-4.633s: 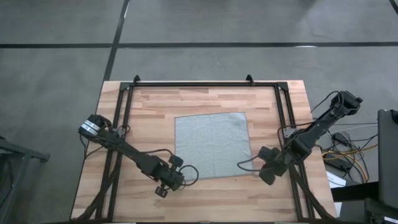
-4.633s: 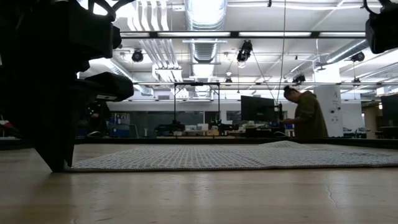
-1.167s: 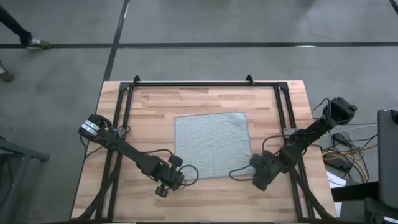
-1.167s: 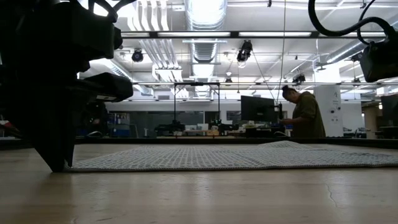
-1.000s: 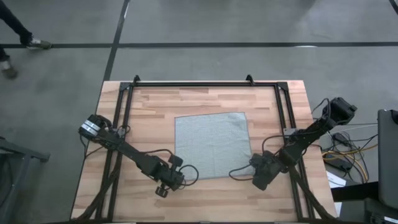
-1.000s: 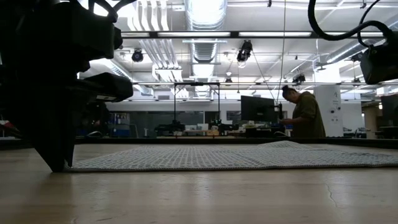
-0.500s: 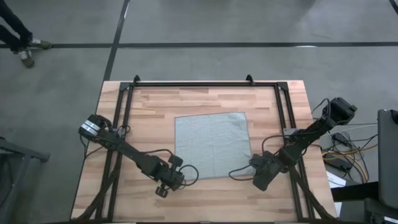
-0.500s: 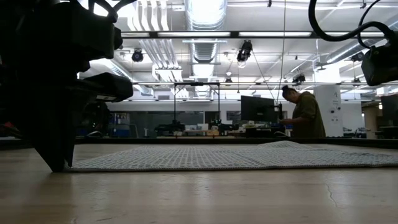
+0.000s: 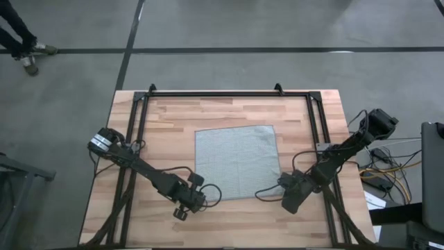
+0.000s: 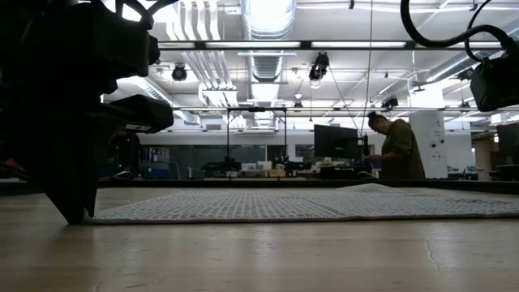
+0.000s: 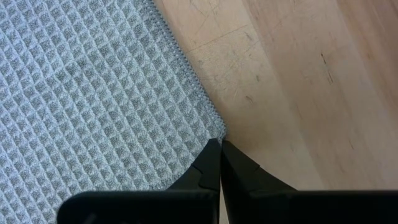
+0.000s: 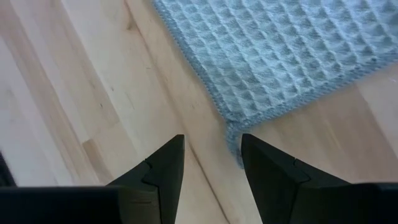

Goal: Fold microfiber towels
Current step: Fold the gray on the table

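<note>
The light grey-blue waffle-textured towel [image 9: 237, 162] lies flat and spread out in the middle of the wooden table; it also shows in the low view [image 10: 284, 204]. My left gripper [image 9: 198, 200] is at the towel's near left corner, shut, with its fingertips down on the table [image 10: 73, 216]. My right gripper [image 9: 284, 194] is open just above the towel's near right corner [image 12: 231, 124], which lies ahead of and between the two fingers [image 12: 166, 163] without touching them. A short strip [image 12: 237, 148] sticks out from that corner. My left gripper [image 11: 219, 145] is shut at the tip of the towel's near left corner [image 11: 220, 132], which runs in between its fingertips. The fingers come from above, slanting from the far left. The corner and the rest of the towel lie flat on the table.
A black frame [image 9: 215, 92] runs along the table's far edge and down both sides. Cables [image 9: 385, 167] lie off the table's right edge. A person [image 10: 399, 150] stands in the room beyond the table, and another person's legs [image 9: 17, 38] show on the floor at the far left.
Some seconds ago my right gripper went toward the table's left and near edges, up to the towel's near right corner. In the last second both grippers and the towel keep still.
</note>
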{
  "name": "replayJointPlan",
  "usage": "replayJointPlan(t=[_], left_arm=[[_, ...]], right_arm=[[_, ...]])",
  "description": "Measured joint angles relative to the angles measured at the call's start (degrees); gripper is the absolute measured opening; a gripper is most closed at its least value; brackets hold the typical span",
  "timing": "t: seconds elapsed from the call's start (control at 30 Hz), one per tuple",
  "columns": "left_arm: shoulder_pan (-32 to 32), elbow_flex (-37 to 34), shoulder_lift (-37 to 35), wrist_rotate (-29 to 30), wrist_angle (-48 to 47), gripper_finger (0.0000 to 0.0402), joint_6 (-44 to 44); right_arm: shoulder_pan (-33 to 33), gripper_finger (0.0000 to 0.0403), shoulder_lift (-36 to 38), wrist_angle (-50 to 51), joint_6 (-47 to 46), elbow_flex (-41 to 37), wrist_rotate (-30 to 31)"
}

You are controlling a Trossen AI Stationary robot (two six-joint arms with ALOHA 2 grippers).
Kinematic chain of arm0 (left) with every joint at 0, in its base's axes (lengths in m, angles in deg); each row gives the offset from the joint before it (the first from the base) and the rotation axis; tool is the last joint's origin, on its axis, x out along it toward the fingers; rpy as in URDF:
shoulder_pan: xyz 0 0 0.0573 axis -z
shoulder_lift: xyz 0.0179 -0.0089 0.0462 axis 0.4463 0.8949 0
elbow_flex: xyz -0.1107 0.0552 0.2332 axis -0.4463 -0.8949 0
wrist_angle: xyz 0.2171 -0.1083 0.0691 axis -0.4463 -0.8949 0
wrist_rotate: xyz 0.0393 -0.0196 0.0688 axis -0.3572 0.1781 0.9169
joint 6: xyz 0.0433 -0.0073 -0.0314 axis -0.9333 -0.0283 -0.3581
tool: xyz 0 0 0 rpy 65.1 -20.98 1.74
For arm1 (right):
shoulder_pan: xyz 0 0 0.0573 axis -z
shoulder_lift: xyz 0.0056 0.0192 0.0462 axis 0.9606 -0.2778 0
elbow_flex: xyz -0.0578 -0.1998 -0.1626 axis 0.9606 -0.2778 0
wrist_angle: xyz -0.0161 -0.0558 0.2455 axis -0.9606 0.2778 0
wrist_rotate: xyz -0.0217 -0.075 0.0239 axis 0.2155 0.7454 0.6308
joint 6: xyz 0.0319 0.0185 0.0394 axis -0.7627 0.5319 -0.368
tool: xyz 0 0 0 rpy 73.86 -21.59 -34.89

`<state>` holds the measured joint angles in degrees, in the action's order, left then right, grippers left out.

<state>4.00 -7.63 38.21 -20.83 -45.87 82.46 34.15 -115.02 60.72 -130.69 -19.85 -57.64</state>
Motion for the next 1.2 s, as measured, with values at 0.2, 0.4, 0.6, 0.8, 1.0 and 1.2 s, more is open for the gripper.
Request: replayJointPlan(t=[0.2, 0.4, 0.6, 0.8, 1.0, 1.2], left_arm=[[0.00, 0.00, 0.00, 0.00, 0.00, 0.0003, 0.00], [0.00, 0.00, 0.00, 0.00, 0.00, 0.0003, 0.01], [0.00, 0.00, 0.00, 0.00, 0.00, 0.0003, 0.00], [0.00, 0.00, 0.00, 0.00, 0.00, 0.0003, 0.01], [0.00, 0.00, 0.00, 0.00, 0.00, 0.0003, 0.00], [0.00, 0.00, 0.00, 0.01, 0.00, 0.0003, 0.00]], right_arm=[[0.00, 0.0155, 0.00, -0.45, -0.04, -0.38, 0.07], [0.04, 0.0147, 0.00, -0.51, -0.15, -0.48, -1.00], [0.02, 0.0119, -0.02, -0.57, -0.48, -1.40, -1.72], [0.02, 0.0092, -0.02, -0.77, -2.77, -2.05, -1.68], [0.04, 0.0062, -0.02, -0.65, -2.73, -2.15, -2.48], [0.00, 0.0029, -0.04, -1.19, -2.64, -2.24, -4.87]])
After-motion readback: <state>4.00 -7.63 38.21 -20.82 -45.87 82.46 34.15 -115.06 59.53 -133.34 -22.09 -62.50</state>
